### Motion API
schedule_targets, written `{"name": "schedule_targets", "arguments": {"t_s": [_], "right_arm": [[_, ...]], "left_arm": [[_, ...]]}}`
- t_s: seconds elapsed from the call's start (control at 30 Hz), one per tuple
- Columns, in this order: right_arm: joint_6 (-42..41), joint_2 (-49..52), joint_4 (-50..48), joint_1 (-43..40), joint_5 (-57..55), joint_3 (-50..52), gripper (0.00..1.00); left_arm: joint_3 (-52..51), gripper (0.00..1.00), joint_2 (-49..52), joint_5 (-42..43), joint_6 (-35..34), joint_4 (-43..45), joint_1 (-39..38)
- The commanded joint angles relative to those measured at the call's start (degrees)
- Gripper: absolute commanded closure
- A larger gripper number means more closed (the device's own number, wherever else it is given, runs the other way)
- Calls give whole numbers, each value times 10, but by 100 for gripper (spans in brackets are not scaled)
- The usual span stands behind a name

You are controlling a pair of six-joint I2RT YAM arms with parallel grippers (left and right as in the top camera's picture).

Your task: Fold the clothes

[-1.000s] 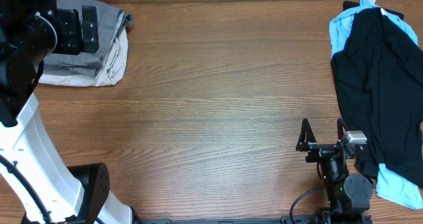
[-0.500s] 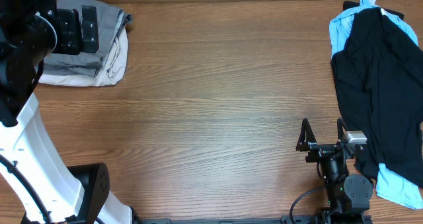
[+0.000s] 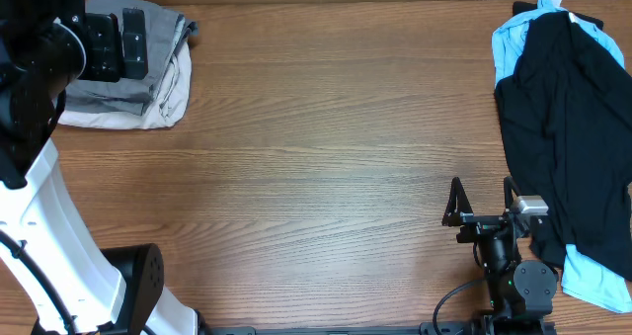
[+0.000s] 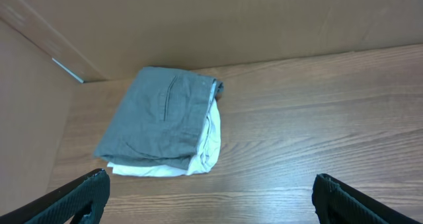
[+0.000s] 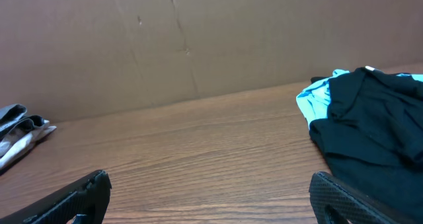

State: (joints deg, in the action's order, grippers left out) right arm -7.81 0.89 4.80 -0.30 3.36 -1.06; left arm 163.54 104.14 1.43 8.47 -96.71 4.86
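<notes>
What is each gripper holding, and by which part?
Nothing. The left gripper and right gripper are both open and empty; the clothes lie clear of them.

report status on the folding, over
Left gripper open, empty, over folded grey shorts. Right gripper open, empty, beside black garment. Black garment and light-blue one unfolded, heaped right. Nothing blocking.

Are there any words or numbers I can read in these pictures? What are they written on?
None: there is no text to read.
The folded grey shorts, the black garment and the light-blue garment show no label or print.
The cardboard wall and the wooden table are plain.
</notes>
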Motion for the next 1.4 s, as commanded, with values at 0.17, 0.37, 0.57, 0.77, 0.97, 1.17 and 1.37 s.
{"name": "schedule_targets", "arguments": {"t_s": [0.17,0.37,0.57,0.77,0.97,1.17,1.37], "right_arm": [[2,-7,-2,3,-8,6,0],[2,-7,-2,3,-8,6,0],[2,-7,-2,3,-8,6,0],[2,-7,-2,3,-8,6,0],[2,-7,-2,3,-8,6,0],[2,-7,-2,3,-8,6,0],[2,-7,-2,3,-8,6,0]], "left_arm": [[-162,0,-75,-20,-8,2,-6],[-351,0,-158,15,-12,91,-7],[-605,0,-287,76,-13,299,-7],[-849,0,-430,94,-30,482,-7],[-1096,0,-582,95,-30,643,-7],[-1307,0,-736,102,-40,792,-7],[-1487,0,-871,100,-56,963,-7]]}}
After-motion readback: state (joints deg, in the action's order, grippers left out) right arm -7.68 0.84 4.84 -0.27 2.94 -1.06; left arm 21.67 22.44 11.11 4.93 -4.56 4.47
